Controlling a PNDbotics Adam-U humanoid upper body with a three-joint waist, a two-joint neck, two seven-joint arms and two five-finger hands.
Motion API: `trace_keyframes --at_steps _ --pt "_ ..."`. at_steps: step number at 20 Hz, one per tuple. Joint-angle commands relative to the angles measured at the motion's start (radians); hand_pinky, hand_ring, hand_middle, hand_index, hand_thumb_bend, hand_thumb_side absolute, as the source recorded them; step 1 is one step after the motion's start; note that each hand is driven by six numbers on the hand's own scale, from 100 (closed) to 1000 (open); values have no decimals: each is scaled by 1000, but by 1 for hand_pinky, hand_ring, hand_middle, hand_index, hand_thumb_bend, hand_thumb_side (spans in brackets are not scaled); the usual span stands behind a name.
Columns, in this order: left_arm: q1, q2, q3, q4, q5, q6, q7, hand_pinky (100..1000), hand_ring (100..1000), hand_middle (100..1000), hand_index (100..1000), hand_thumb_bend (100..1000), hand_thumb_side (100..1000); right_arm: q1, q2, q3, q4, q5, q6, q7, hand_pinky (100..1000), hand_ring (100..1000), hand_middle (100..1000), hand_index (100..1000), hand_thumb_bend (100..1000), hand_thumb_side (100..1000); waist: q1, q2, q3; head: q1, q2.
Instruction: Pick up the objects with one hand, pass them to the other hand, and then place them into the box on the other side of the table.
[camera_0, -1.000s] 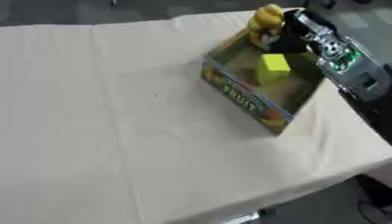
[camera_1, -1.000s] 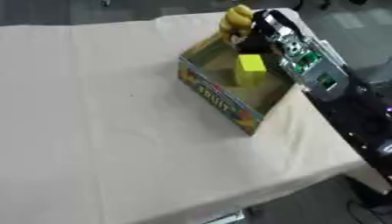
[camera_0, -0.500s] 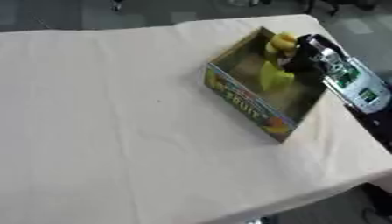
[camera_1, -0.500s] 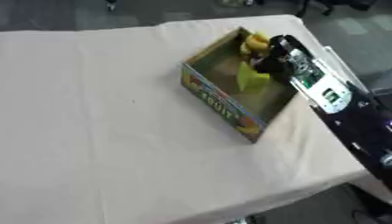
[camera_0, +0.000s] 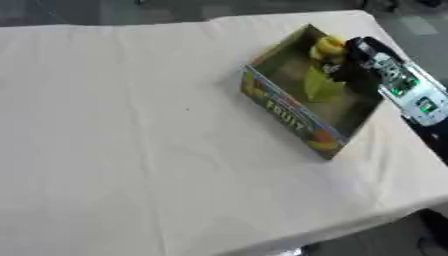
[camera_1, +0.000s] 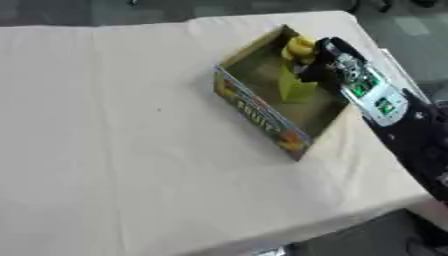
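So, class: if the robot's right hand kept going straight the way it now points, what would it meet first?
Most likely the yellow object at the far end of the box, just ahead of the right hand; depth is unclear.

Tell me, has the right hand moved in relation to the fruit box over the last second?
Yes. The right hand has come down from the far rim of the box into its far end, beside the yellow-green block.

Lit evenly and softly from overhead, with no glare showing on the pale tablecloth (camera_0: 131, 150). Blurring throughout, smearing the lettering on the box (camera_0: 289, 112). Casting only a faint shadow just beside the box, on its near side. Dimming beyond the tablecloth's far edge.
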Motion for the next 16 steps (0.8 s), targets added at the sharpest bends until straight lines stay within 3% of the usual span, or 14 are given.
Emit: trace_keyframes --at_steps 1,3,6,10,12,16 --pt "-10 22 11 -19 -1 31 24 472 608 581 792 168 627 -2 -28 -13 3 57 -21 33 859 807 649 906 115 402 4 11 0 8 8" --pt "-10 23 11 -19 0 34 23 472 607 581 792 169 628 -2 -24 -24 -10 68 -24 19 886 844 676 915 197 289 5 12 -2 11 7" --pt "-11 24 12 -19 -1 37 25 471 607 581 791 169 628 3 -23 -25 -31 48 -15 3 891 865 823 964 224 145 5 13 -4 14 10" --pt "-12 22 8 -21 -9 33 18 473 609 587 792 178 648 6 -27 -15 -53 22 -5 4 876 868 868 986 256 186 3 12 -6 14 11" --pt "-14 20 7 -20 -12 35 15 472 608 585 791 167 640 11 -32 -8 -68 36 -16 18 881 882 885 1000 287 121 1 11 -4 15 8" --pt "-17 20 4 -21 -14 36 9 475 611 589 798 178 664 12 -34 -12 -87 60 -32 36 891 890 887 1000 310 100 -1 11 1 17 5"
